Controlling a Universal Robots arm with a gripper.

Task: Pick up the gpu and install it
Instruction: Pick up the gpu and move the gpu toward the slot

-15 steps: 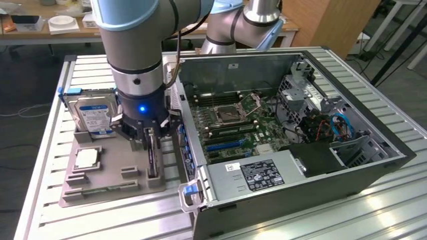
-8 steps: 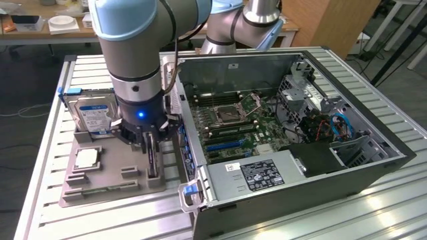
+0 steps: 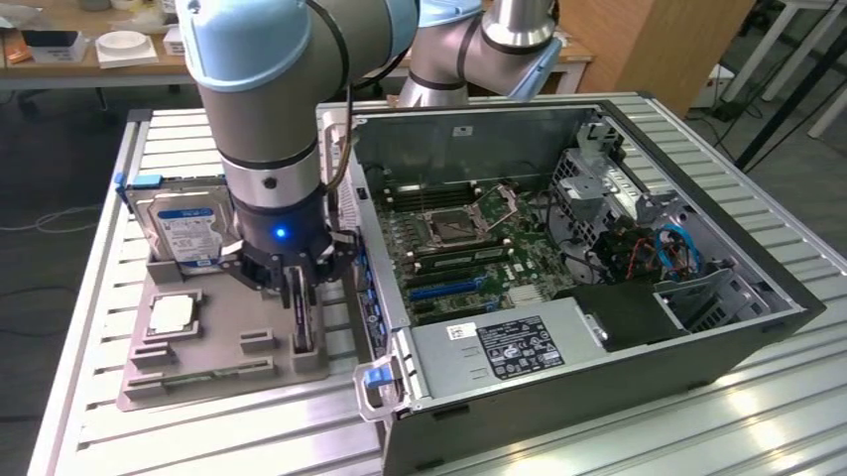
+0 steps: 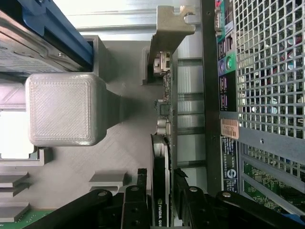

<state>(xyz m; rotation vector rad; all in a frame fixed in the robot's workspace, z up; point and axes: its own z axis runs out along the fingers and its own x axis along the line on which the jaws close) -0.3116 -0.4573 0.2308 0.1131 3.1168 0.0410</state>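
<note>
A slatted metal table [image 3: 741,426] is carrying a gray tray [image 3: 198,377] with an open computer case [image 3: 755,327] beside it, and a wooden desk [image 3: 79,71] is standing beyond. The gpu [image 4: 160,205], a thin black card with a metal end bracket [image 4: 167,24], is standing on edge along the tray's case-side edge. The gripper [image 3: 301,288] is part open around it.

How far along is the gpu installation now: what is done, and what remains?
Done: nothing finished yet. Under way: the claw is still part open around the gpu, which stands on edge in its slot of the gray tray. Left: the card is not yet lifted out, nor seated inside the open computer case.
</note>
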